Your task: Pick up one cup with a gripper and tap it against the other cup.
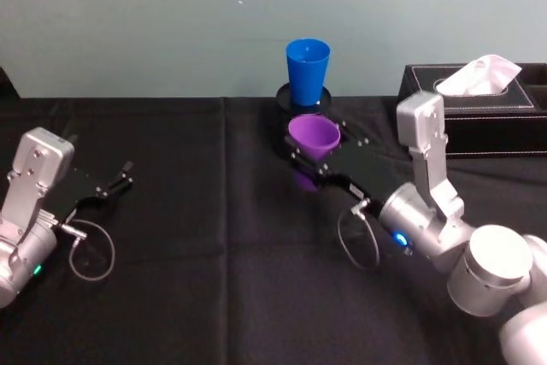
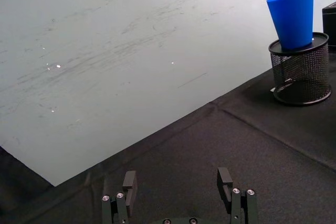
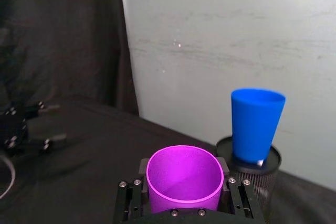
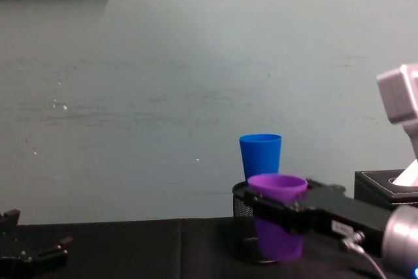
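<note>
Purple cup in right tool, blue cup behind

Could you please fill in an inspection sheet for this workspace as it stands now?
Surface: table under black cloth.
Job's things: purple cup upright, lifted in the right gripper; blue cup upright on a black mesh pen holder behind it, apart.
Clutter: tissue box at right rear.
Grippers: right shut on the purple cup; left gripper open, low at left, holding nothing.
Cables: a loop at each wrist.
Surroundings: pale scuffed wall.
</note>
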Available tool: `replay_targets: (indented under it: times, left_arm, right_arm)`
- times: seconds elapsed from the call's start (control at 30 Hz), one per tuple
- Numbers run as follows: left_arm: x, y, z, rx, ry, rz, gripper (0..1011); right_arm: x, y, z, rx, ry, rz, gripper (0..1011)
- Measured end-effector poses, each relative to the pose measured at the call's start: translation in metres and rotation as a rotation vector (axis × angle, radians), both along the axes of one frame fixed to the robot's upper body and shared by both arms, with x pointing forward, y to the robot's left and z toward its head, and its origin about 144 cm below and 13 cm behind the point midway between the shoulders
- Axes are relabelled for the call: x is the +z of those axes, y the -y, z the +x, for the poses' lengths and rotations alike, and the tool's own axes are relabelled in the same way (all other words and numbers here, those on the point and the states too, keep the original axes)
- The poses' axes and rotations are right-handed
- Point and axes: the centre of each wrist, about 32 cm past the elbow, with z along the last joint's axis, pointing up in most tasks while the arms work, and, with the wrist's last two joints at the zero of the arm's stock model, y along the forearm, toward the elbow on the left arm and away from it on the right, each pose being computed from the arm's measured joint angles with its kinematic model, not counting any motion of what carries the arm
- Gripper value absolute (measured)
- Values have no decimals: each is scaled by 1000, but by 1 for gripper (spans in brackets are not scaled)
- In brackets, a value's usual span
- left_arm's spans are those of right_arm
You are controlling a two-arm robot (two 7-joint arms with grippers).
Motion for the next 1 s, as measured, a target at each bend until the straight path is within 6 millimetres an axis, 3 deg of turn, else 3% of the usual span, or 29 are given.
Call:
replay_targets:
  times: [0.53,1.0]
  left_arm:
    - [0,0,0,0,0,0,1000]
    - [0,0,0,0,0,0,1000]
  right_arm:
    - [-30,15,-44,-13,-24,7,735]
    - [-53,12,-47,-47,-33,6,735]
